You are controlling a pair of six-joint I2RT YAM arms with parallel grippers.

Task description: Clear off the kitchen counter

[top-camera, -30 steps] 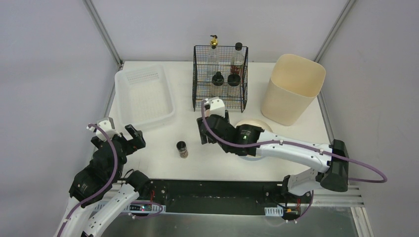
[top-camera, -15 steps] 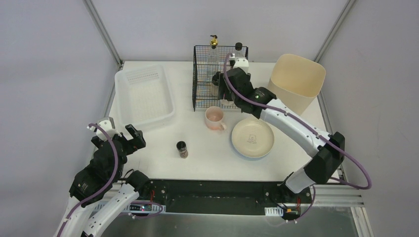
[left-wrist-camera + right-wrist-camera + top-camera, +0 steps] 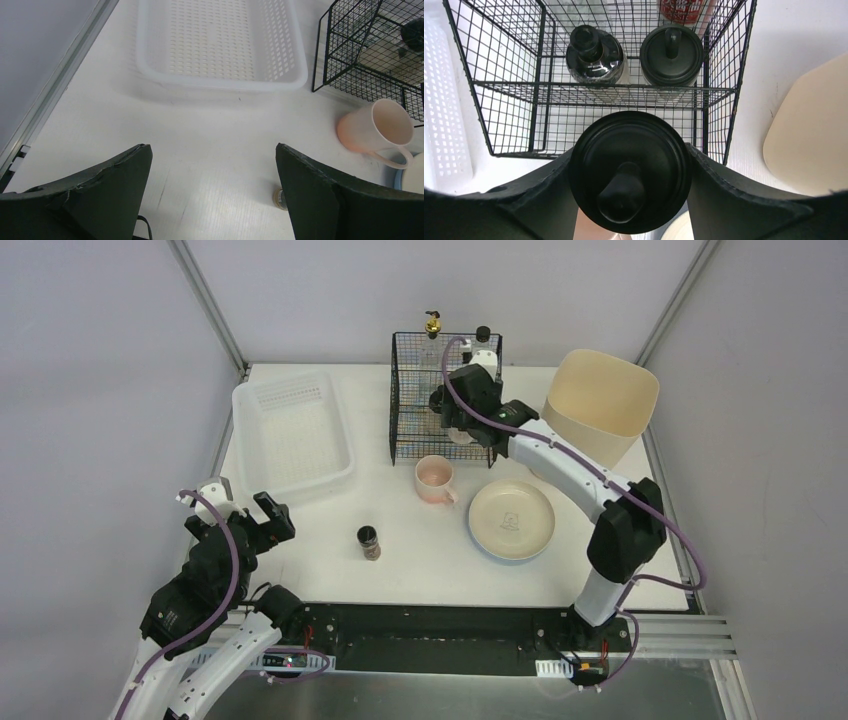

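Three items (pink ceramic mug (image 3: 434, 478), round cream plate (image 3: 511, 519), small dark-capped spice jar (image 3: 369, 542)) lie uncleared on the white kitchen counter (image 3: 320, 515) before the black wire rack (image 3: 412, 445), over which the right gripper (image 3: 458, 418) clamps a black-lidded bottle (image 3: 629, 160); the left gripper (image 3: 212, 155) gapes empty.

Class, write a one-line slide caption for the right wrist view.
Right end effector grips a black-lidded bottle over the wire rack.

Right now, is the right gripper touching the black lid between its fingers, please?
Touching: right wrist view shows the right gripper clamped on that black lid.
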